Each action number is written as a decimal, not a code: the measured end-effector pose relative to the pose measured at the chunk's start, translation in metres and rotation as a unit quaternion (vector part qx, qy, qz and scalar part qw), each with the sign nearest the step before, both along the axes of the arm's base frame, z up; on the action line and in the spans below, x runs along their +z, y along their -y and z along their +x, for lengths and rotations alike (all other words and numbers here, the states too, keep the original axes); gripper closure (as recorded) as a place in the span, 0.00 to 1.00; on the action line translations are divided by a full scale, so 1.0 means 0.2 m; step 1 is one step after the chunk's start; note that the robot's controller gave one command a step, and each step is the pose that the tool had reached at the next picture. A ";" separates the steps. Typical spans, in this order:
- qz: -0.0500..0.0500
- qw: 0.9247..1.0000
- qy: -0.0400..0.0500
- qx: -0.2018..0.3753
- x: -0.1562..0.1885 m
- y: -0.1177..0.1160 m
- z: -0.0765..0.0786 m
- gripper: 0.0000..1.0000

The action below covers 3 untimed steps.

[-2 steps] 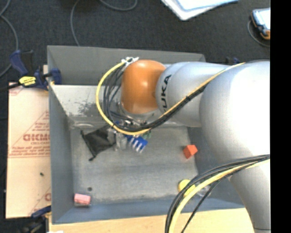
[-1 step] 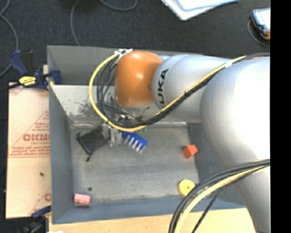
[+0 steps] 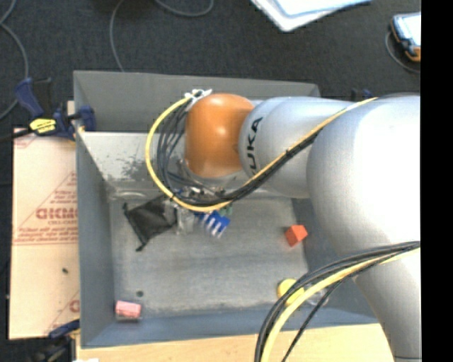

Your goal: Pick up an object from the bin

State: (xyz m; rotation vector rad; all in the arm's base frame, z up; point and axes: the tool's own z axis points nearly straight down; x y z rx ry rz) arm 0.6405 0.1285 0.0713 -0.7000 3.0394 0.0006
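Two bin [image 3: 212, 277] items near gripper [image 3: 186, 216]: black scrap [image 3: 150, 218], blue piece [image 3: 216, 223].

Dark carpeted floor [image 3: 42, 42] along the top.
Thin cables [image 3: 113, 39] trail across it at upper left; a white sheet [image 3: 304, 10] lies at the top edge.

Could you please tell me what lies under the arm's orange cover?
Below the orange cover, the gripper shows between a black crumpled thing and a blue-and-white thing. The bin floor straight beneath the cover is hidden.
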 end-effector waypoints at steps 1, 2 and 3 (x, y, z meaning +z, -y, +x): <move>0.000 1.000 0.000 -0.001 0.00 0.00 0.00 1.00; 0.000 1.000 0.000 -0.001 0.00 0.00 0.00 1.00; 0.001 1.000 0.000 -0.007 0.00 0.04 0.00 1.00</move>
